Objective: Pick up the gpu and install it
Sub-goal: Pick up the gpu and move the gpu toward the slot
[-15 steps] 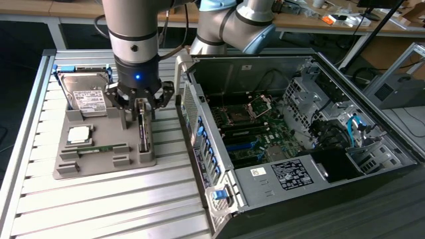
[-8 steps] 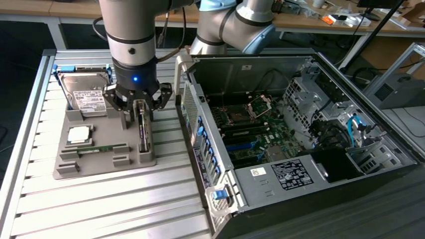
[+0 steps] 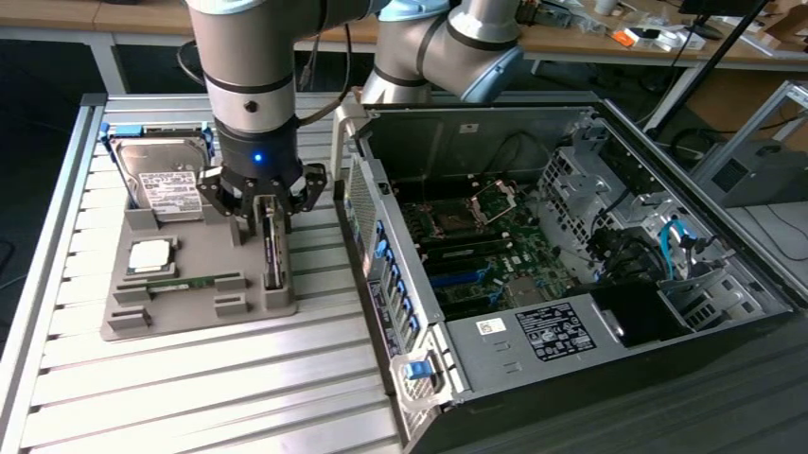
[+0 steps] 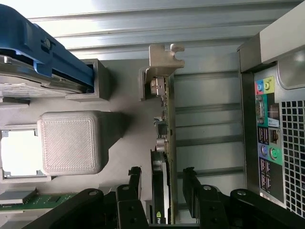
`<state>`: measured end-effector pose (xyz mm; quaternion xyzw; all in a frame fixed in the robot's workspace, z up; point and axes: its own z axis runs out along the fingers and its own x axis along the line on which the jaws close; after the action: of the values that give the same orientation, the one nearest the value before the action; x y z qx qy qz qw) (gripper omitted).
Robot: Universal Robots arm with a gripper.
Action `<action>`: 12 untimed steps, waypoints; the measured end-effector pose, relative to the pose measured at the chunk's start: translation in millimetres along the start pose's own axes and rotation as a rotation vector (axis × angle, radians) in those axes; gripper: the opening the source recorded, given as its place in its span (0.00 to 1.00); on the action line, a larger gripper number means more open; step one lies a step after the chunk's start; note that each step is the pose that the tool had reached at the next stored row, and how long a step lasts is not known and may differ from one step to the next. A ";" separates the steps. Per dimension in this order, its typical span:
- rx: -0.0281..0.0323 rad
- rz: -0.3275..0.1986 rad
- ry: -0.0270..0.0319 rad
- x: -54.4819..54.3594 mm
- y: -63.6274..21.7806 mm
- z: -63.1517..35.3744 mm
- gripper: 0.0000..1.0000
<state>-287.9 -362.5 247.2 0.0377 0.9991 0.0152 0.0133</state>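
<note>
**Q:** Fingers, quick?
**A:** My gripper (image 4: 162,176) is spread wide. Two fingers (image 4: 135,183) in the wrist view, one on each side of the gpu (image 4: 167,138), with a gap on both sides. I'm gripping nothing.

**Q:** Where's the gpu?
**A:** One gpu, standing on edge in a slot of the grey holder tray (image 3: 139,322), on the side nearest the computer case (image 3: 480,128). Its silver bracket (image 4: 162,59) is at the end away from my fingers. I'm right over it, and it's not lifted.

**Q:** Count the rest.
**A:** One tray on the slatted metal table (image 3: 189,388). In the tray are one hard drive (image 3: 162,180) in a blue carrier, one CPU (image 3: 150,253) and one memory stick (image 3: 192,282). One case lies open on the exterior view's right, with the motherboard (image 3: 486,251) showing.

**Q:** Is the gpu touching the case?
**A:** No, it's apart, with bare table slats between them.
</note>
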 end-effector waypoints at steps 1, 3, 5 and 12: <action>0.0001 0.000 0.0001 0.1 0.0 1.3 0.48; 0.0001 0.000 0.0001 0.1 -0.1 2.6 0.48; 0.0002 0.000 0.0003 0.1 -0.1 2.8 0.48; 0.0001 0.000 0.0001 0.1 -0.1 2.9 0.34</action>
<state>-287.9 -362.5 244.3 0.0378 0.9991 0.0151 0.0133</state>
